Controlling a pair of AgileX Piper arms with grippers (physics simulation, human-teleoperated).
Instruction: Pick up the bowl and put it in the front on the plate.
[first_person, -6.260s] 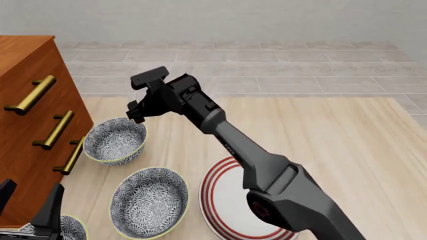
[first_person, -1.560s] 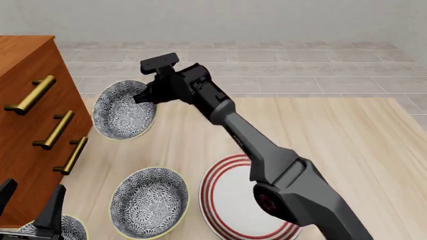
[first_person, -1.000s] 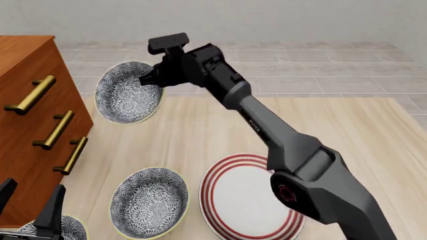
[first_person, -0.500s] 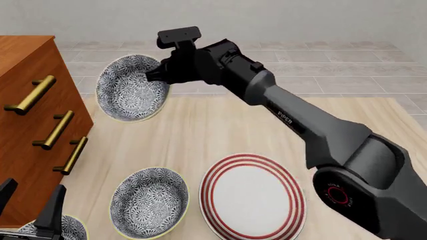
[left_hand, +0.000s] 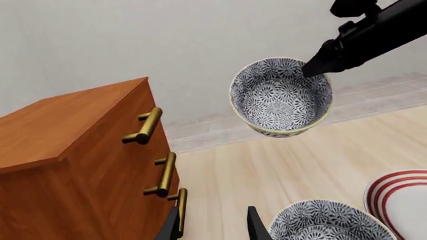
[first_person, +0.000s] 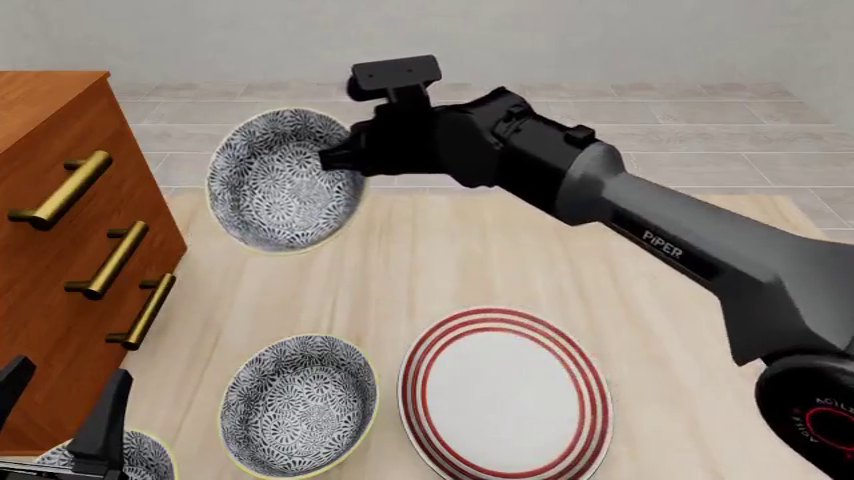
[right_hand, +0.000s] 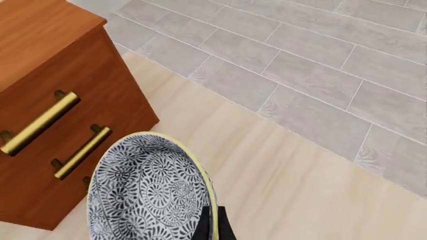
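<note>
Bowl is airborne, upper left of front frame, tilted on edge, right fingers clenched on its rim. Plate sits lower centre on the worktop. I'd swing right and down, level the bowl, centre it over the red rings, then lower slowly. Left fingers look released, holding nothing.

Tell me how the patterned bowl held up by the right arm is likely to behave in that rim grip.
The bowl looks rigid and glazed, so probably slippery. The right gripper pinches only its rim, and it hangs tilted on its side above the table, so it may swing or pivot. Being deep and round, it would likely roll if dropped.
</note>
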